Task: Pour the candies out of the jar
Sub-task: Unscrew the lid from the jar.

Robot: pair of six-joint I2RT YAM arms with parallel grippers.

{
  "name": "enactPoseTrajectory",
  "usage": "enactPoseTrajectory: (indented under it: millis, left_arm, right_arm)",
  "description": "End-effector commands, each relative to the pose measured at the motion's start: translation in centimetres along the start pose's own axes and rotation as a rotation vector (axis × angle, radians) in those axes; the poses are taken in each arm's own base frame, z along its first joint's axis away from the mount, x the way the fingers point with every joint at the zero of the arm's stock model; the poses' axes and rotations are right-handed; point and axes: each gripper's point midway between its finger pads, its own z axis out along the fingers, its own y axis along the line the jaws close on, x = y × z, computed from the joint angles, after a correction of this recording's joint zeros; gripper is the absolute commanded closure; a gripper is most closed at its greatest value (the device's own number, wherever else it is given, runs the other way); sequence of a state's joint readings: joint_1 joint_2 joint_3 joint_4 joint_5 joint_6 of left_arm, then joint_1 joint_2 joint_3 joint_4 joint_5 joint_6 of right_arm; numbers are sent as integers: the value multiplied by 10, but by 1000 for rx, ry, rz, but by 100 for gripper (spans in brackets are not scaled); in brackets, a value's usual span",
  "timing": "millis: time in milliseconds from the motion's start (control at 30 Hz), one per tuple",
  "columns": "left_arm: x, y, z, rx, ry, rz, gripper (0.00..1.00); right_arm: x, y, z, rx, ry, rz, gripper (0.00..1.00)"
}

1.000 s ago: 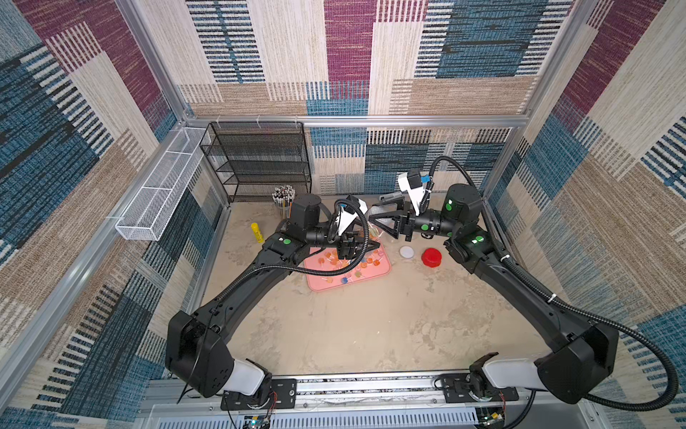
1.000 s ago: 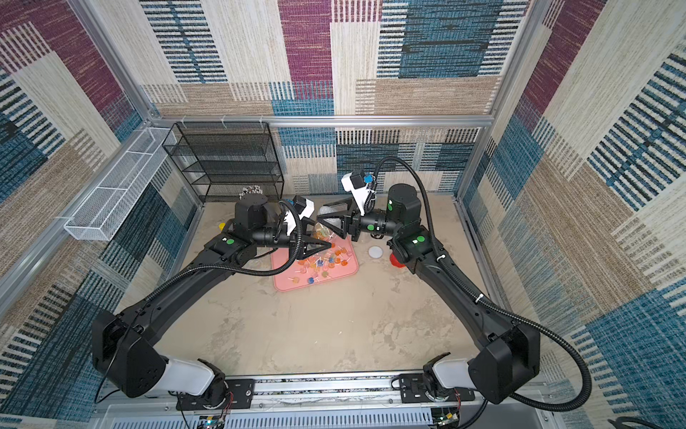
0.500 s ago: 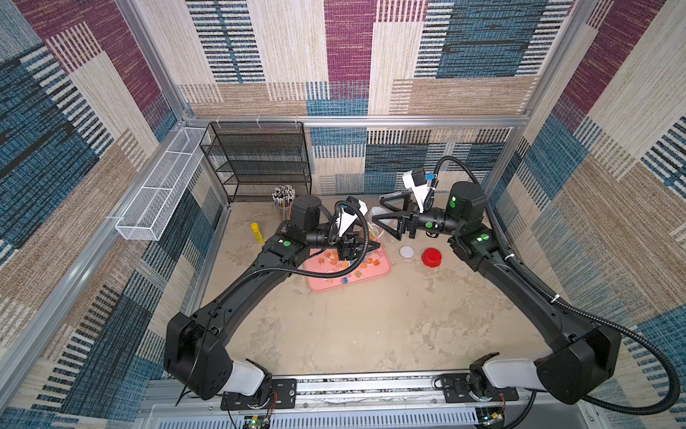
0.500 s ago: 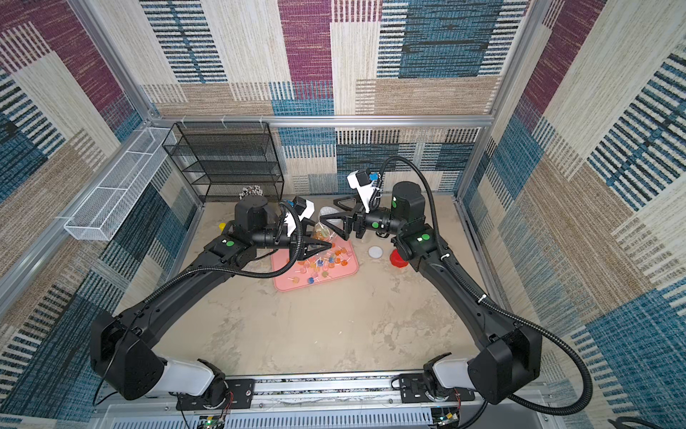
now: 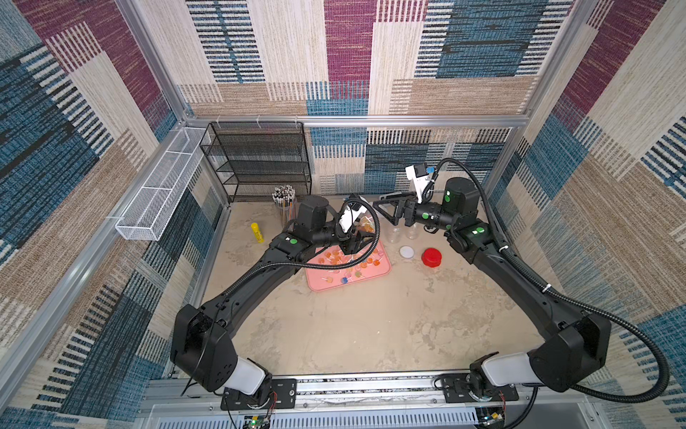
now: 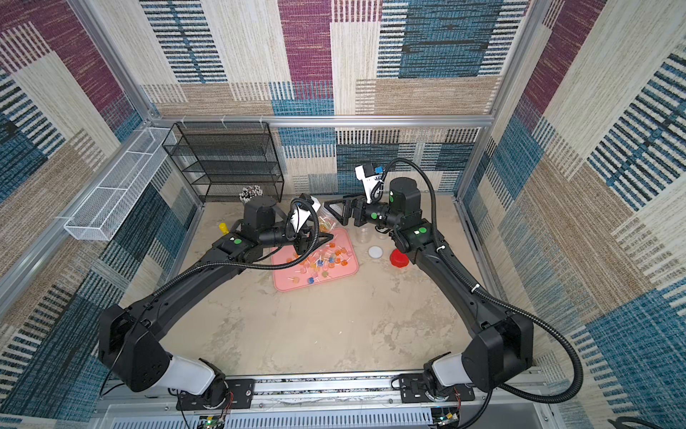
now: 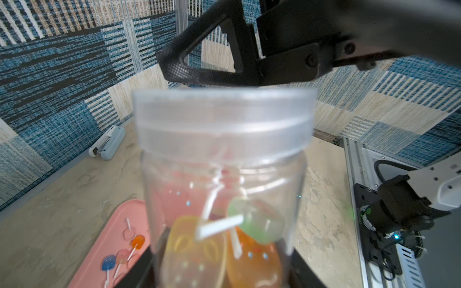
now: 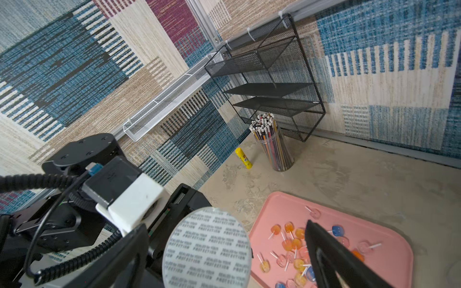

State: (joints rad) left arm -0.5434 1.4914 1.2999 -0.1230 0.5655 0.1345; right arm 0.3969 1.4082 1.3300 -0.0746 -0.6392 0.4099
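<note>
In a top view the tray (image 5: 384,271) lies mid-frame on the table (image 5: 352,334), candies (image 5: 336,260) on it, more in the jar (image 5: 365,223) over its upper edge. To its right lie a disc (image 5: 407,252), then a cap (image 5: 431,257); to its upper left, a pencil cup (image 5: 284,204) before a rack (image 5: 260,163).

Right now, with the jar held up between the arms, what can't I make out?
Jar: in both top views, mostly hidden by the left wrist camera and cable.
Candies inside it: left wrist view, blurred; count unclear.
Jar body: right wrist view, hidden behind its printed seal.
Some candies on the pink tray: right wrist view, behind a finger of the right gripper.
Left gripper on the jar: left wrist view, cut off by the edge.
</note>
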Motion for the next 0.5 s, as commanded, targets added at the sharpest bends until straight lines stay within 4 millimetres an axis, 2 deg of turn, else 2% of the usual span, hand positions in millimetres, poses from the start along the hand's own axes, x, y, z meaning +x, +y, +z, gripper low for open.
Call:
enactPoseTrajectory:
  millis: [0,300,467]
  left_arm:
    - [-5,10,0,-60,-3,39,100]
    - [-3,10,3,-63,7,39,100]
    - [-4,8,2,-62,4,43,100]
  right_arm:
    - [-3,-3,2,42,-23,-11,3]
    - [6,-10,13,92,8,-19,8]
    - [9,-8,18,81,19,-17,13]
